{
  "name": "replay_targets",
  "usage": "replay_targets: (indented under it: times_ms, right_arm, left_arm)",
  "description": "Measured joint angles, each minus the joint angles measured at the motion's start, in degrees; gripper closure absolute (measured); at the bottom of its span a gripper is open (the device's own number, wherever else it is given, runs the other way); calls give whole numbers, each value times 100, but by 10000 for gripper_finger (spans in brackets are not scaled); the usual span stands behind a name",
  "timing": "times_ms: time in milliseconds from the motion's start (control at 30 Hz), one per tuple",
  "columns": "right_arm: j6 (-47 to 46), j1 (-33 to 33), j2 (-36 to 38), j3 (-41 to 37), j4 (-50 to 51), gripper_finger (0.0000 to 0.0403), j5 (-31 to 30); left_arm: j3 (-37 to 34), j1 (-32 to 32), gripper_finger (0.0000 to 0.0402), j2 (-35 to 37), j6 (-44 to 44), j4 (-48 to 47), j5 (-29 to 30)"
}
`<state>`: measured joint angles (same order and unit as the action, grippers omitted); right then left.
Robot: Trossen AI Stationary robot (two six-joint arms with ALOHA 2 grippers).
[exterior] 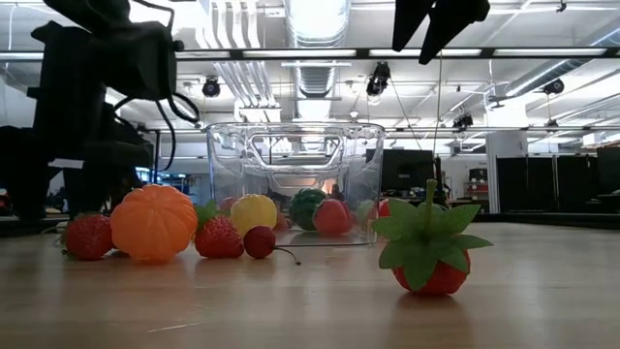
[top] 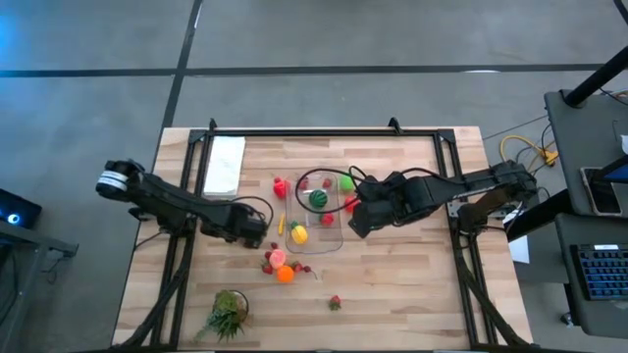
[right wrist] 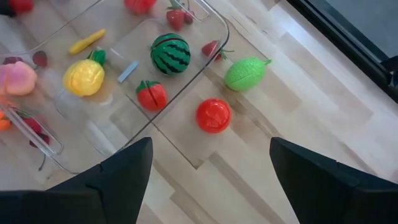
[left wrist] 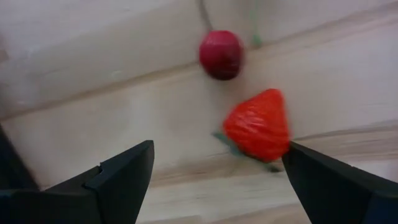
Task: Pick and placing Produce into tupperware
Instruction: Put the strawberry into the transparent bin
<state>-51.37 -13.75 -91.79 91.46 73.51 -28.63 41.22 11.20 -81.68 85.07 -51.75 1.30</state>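
Wooden table (top: 392,284), tupperware (top: 316,235) mid-table with some produce inside. The left gripper (left wrist: 211,180) hangs wide open over a strawberry (left wrist: 258,124) by the container's left edge, looks like a pick: drop and close. The right gripper (right wrist: 208,180) hovers open over the container's right edge.

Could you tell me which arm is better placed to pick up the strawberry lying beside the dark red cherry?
Left, probably. The left gripper is open with the strawberry just ahead of its fingers. The right gripper hovers open by the tupperware, farther off.
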Motion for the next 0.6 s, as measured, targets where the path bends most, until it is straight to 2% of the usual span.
replay_targets:
  times_ms: [233, 600]
  right_arm:
    - [-48, 4, 0, -2, -12, 83, -3]
    - [-262, 6, -11, -11, -58, 84, -12]
  left_arm:
    - [138, 7, 63, -335, -343, 42, 76]
    - [118, 13, 63, -350, -353, 132, 188]
